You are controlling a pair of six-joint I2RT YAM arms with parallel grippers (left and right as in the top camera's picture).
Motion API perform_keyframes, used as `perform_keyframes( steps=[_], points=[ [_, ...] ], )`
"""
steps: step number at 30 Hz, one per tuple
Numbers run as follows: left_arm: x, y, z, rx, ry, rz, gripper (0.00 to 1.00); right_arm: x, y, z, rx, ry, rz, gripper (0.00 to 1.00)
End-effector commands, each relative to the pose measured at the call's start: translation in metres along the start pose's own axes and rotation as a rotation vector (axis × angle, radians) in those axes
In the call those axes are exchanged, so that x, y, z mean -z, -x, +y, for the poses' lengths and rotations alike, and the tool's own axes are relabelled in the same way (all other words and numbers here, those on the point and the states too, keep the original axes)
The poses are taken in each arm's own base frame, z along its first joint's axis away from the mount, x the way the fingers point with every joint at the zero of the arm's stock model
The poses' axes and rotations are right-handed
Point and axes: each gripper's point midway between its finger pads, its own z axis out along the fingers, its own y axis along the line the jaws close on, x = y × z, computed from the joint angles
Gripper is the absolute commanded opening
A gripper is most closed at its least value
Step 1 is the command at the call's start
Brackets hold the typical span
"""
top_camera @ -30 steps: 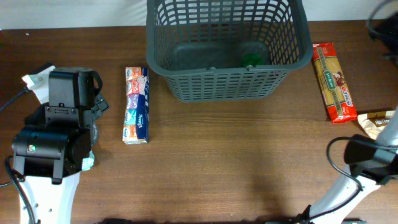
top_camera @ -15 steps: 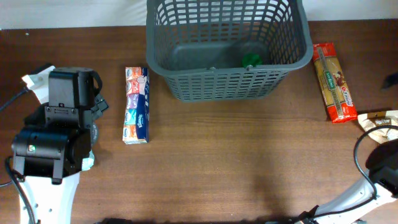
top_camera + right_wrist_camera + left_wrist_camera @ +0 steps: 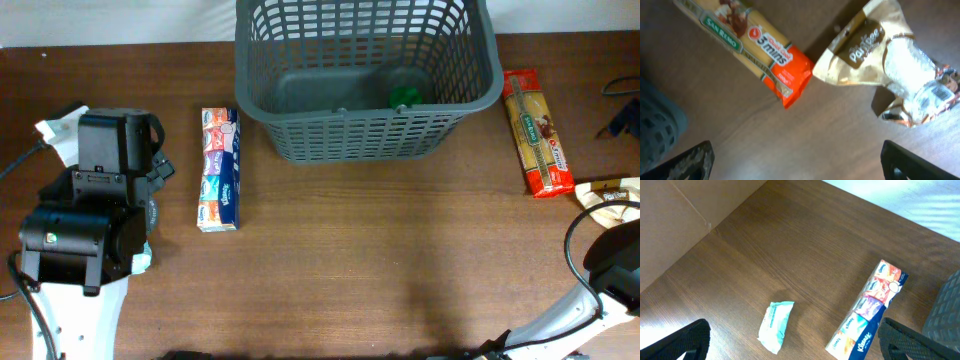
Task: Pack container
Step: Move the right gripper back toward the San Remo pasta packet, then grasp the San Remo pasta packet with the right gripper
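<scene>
Slotted grey plastic container (image 3: 365, 75), rounded corners; wood-grain table (image 3: 380, 260)

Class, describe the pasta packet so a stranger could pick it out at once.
Find the big grey basket at the far edge of the table. Beside its right end lies a long, narrow pasta packet. Unlike the crumpled beige bag at its near end, it is straight and flat, yellow with a green band and an orange-red end.
</scene>
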Motion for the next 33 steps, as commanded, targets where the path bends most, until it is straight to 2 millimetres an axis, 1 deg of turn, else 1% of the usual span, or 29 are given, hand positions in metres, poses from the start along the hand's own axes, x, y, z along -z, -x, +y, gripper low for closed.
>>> perform_keyframes(
  steps=[1,2,4,5,6,7,8,11,16,20,23,28,33],
  points=[
    [0.004,0.004,0.002,0.022,-0.009,-0.014,1.0,0.01,0.008,0.022,0.134,0.103,-0.065,0.99],
    [0.004,0.004,0.002,0.022,-0.009,-0.014,0.99,0.01,0.013,0.034,0.221,0.146,-0.089,0.99],
    [0.004,0.004,0.002,0.022,-0.009,-0.014,1.0,0.007,0.021,0.047,0.33,0.167,-0.127,0.99],
    [0.004,0.004,0.002,0.022,-0.009,-0.014,1.0,0.0,0.026,0.057,0.426,0.15,-0.143,0.99],
    [0.004,0.004,0.002,0.022,-0.009,-0.014,1.0,-0.007,0.028,0.061,0.472,0.136,-0.143,0.99],
    [0.004,0.004,0.002,0.022,-0.009,-0.014,1.0,-0.012,0.03,0.064,0.497,0.117,-0.14,0.99],
    [0.004,0.004,0.002,0.022,-0.009,-0.014,1.0,-0.025,0.033,0.067,0.534,0.069,-0.129,0.99],
    [0.004,0.004,0.002,0.022,-0.009,-0.014,1.0,-0.05,0.039,0.073,0.569,0.0,-0.109,0.99],
    [0.004,0.004,0.002,0.022,-0.009,-0.014,1.0,-0.086,0.038,0.064,0.591,-0.168,-0.026,0.99],
    [0.004,0.004,0.002,0.022,-0.009,-0.014,1.0,-0.115,0.029,0.063,0.592,-0.188,0.053,0.99],
    [0.004,0.004,0.002,0.022,-0.009,-0.014,1.0,-0.137,0.027,0.051,0.597,-0.244,0.108,0.99],
    [0.004,0.004,0.002,0.022,-0.009,-0.014,1.0,-0.155,0.028,0.046,0.601,-0.25,0.133,0.99],
    [0.004,0.004,0.002,0.022,-0.009,-0.014,1.0,-0.166,0.027,0.045,0.616,-0.249,0.15,0.99]
  ],
)
